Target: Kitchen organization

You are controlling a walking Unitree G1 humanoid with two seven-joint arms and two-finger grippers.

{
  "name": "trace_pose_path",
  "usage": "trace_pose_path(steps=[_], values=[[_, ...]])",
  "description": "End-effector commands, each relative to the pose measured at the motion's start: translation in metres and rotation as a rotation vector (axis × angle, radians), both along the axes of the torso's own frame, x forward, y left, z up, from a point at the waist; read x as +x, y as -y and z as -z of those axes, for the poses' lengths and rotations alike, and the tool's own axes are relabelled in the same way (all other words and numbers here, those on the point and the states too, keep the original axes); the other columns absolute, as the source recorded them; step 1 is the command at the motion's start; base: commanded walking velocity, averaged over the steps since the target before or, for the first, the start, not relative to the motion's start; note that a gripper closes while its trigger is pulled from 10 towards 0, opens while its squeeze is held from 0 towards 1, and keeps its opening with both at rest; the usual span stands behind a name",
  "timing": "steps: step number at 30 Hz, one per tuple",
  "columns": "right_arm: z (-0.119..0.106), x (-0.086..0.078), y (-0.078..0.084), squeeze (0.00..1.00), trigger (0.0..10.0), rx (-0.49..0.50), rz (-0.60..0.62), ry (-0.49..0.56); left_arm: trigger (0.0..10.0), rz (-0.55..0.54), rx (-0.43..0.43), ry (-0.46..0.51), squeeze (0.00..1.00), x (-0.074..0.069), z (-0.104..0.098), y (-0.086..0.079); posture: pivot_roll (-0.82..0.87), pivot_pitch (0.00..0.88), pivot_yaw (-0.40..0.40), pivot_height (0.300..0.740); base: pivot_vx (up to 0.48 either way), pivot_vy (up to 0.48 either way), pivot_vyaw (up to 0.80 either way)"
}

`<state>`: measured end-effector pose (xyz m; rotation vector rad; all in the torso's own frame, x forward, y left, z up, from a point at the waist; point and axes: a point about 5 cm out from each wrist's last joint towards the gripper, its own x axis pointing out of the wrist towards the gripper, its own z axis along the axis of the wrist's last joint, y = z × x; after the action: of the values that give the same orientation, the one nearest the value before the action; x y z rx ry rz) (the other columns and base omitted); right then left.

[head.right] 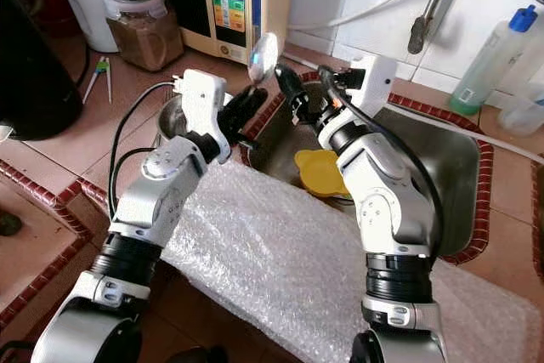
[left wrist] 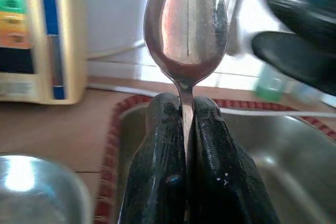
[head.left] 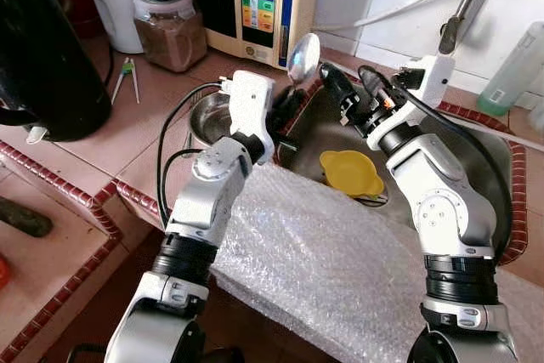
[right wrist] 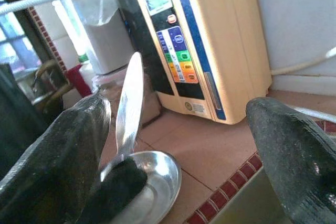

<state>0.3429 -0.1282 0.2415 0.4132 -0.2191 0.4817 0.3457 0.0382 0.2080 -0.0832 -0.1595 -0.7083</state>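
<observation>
here the left gripper [left wrist: 186, 124] pinches a spoon [left wrist: 186, 24]; right gripper [right wrist: 178, 145] gapes, seemingly empty.

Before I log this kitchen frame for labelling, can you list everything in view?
spoon: 1, silver, upright in left gripper
steel bowl: 1, silver, counter left of sink
yellow lid: 1, in sink
bubble wrap: 1 sheet, clear, over counter edge
water appliance: 1, cream, against wall
kettle: 1, black, far left
jar: 1, brown contents
bottle: 1, pale green, right
left gripper: shut on spoon
right gripper: open, beside spoon
</observation>
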Motion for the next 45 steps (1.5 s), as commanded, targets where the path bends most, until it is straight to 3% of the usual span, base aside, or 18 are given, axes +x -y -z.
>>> trace_pose_path(steps=[1, 5, 6, 7, 22, 28, 35, 40, 41, 42, 45], values=[[-0.001, 0.002, 0.0, 0.0, 10.0, 0.017, 0.012, -0.013, 0.0, 0.053, 0.014, 0.034, 0.0, -0.007, -0.003, 0.009, -0.07, 0.088, -0.015, 0.74, 0.0, 0.0, 0.0], [-0.001, 0.003, -0.003, 0.0, 10.0, 0.03, 0.009, -0.024, 0.0, 0.078, 0.022, 0.028, 0.0, -0.012, 0.001, 0.013, -0.07, 0.089, -0.016, 0.74, 0.0, 0.0, 0.0], [-0.001, 0.004, -0.004, 0.0, 7.3, 0.025, 0.011, -0.032, 0.0, 0.084, 0.024, 0.026, 0.0, -0.013, 0.002, 0.014, -0.07, 0.09, -0.016, 0.74, 0.0, 0.0, 0.0], [0.0, 0.005, -0.005, 0.0, 0.0, 0.028, 0.013, -0.037, 0.0, 0.089, 0.025, 0.026, 0.0, -0.015, 0.002, 0.015, -0.07, 0.09, -0.016, 0.74, 0.0, 0.0, 0.0], [0.003, 0.012, 0.003, 0.0, 0.0, 0.031, 0.083, -0.109, 0.0, 0.09, 0.029, 0.033, 0.0, -0.018, 0.001, 0.016, -0.06, 0.094, -0.021, 0.74, 0.0, 0.0, 0.0], [0.002, 0.013, 0.006, 0.0, 0.0, 0.022, 0.094, -0.109, 0.0, 0.016, 0.061, 0.01, 0.0, -0.012, 0.009, 0.005, -0.06, 0.094, -0.027, 0.74, 0.0, 0.0, 0.0], [0.002, 0.014, 0.011, 0.0, 0.0, 0.043, 0.101, -0.118, 0.9, -0.007, 0.082, 0.01, 0.0, -0.009, 0.009, 0.003, -0.06, 0.093, -0.031, 0.74, 0.0, 0.0, 0.0], [0.001, 0.014, 0.011, 0.0, 0.0, 0.061, 0.101, -0.119, 0.9, -0.026, 0.096, 0.01, 0.0, -0.007, 0.011, 0.001, -0.06, 0.093, -0.035, 0.74, 0.0, 0.0, 0.0], [0.001, 0.015, 0.012, 0.0, 0.0, 0.064, 0.101, -0.119, 2.0, -0.022, 0.103, 0.013, 0.0, -0.007, 0.011, 0.002, -0.06, 0.1, -0.039, 0.74, 0.0, 0.0, 0.0], [0.001, 0.015, 0.012, 0.0, 0.0, 0.063, 0.102, -0.12, 2.0, -0.018, 0.108, 0.014, 0.0, -0.007, 0.011, 0.002, -0.06, 0.099, -0.039, 0.74, 0.0, 0.0, 0.0], [0.0, 0.016, 0.013, 0.0, 0.0, 0.065, 0.108, -0.12, 3.8, -0.031, 0.118, 0.015, 0.0, -0.007, 0.013, 0.0, -0.06, 0.093, -0.036, 0.74, 0.0, 0.0, 0.0]])
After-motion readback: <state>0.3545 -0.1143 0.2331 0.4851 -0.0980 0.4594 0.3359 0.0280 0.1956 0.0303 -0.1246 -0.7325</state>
